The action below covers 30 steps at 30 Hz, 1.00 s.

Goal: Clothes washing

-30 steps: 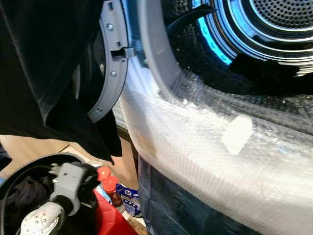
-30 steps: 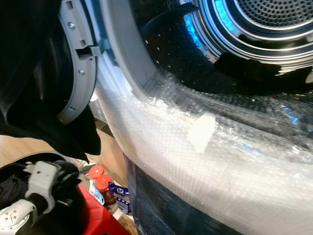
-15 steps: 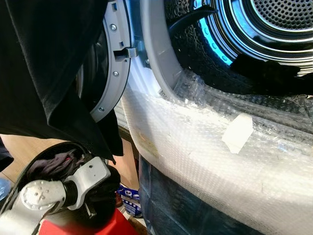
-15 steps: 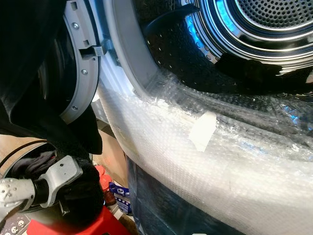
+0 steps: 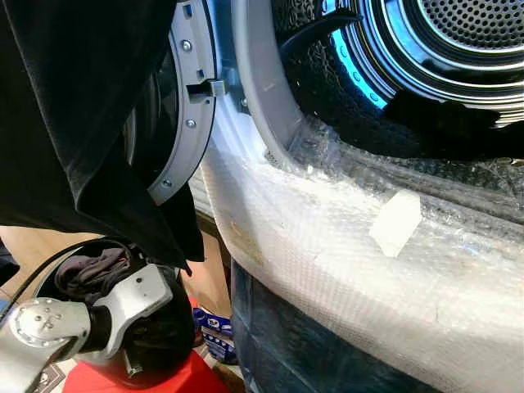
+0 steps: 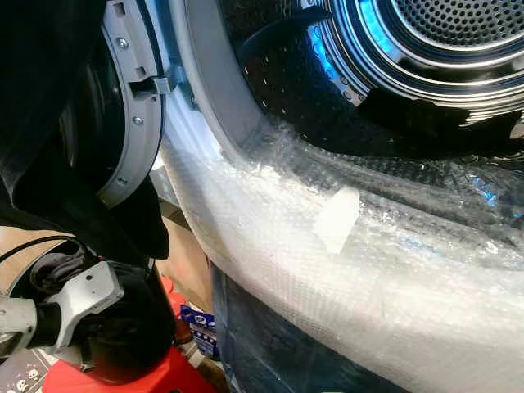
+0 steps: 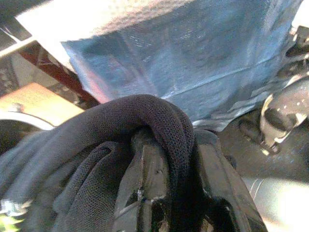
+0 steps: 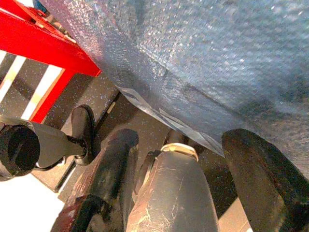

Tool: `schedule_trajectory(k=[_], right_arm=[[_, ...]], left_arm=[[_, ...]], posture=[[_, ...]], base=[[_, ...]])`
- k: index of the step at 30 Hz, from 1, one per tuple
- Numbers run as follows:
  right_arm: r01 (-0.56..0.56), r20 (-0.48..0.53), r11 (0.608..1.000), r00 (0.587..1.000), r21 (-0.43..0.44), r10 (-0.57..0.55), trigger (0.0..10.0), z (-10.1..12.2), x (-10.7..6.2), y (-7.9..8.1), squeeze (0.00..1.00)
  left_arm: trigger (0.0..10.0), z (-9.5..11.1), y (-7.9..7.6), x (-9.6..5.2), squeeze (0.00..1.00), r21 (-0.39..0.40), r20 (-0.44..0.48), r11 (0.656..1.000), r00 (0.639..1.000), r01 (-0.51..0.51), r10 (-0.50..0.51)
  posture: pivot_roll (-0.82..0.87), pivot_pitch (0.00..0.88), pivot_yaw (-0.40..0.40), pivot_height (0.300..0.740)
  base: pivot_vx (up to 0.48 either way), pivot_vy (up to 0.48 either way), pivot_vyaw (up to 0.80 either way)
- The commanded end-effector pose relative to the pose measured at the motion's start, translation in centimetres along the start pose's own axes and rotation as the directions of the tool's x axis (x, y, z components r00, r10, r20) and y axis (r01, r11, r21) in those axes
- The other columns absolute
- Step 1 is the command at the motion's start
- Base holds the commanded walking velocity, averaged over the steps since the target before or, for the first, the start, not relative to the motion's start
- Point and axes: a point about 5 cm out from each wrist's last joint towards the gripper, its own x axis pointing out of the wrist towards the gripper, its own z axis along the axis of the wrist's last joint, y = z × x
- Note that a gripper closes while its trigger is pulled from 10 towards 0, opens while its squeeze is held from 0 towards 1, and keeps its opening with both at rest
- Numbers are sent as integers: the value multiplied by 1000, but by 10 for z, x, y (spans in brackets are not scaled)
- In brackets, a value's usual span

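Right, your left gripper (image 7: 166, 193) is clenched on a soft dark knitted garment (image 7: 96, 145), low in the lower left of the head view, over the round black laundry basket (image 5: 155, 327). It's limp and light, so you'd best keep hold of that bunched fold. The silver perforated washer drum (image 5: 458, 33) sits upper right. One garment held, perhaps more in the basket. Your right gripper (image 8: 183, 179) hangs released.

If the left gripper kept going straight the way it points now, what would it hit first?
Probably the bubble-wrapped blue front of the machine: it lies beyond the left gripper, whose fingers clamp a dark garment. Depth is unclear.
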Motion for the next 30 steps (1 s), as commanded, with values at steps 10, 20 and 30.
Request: schedule_trajectory(k=[10,20,30], right_arm=[[-18,9,1000,1000,-12,18,10000,5,1,6,0],[-25,4,1000,1000,1,25,10000,3,1,7,0],[-36,13,999,999,-3,36,10000,7,1,10,0]], left_arm=[[0,24,21,-26,0,180,-50,984,999,-9,19],[0,46,-3,-1,0,168,105,932,934,321,-341],[0,63,-56,46,0,215,209,708,677,672,-706]], posture=[[77,13,53,740],[68,17,56,740],[50,16,59,740]], base=[[0,0,0],[0,0,0],[0,0,0]])
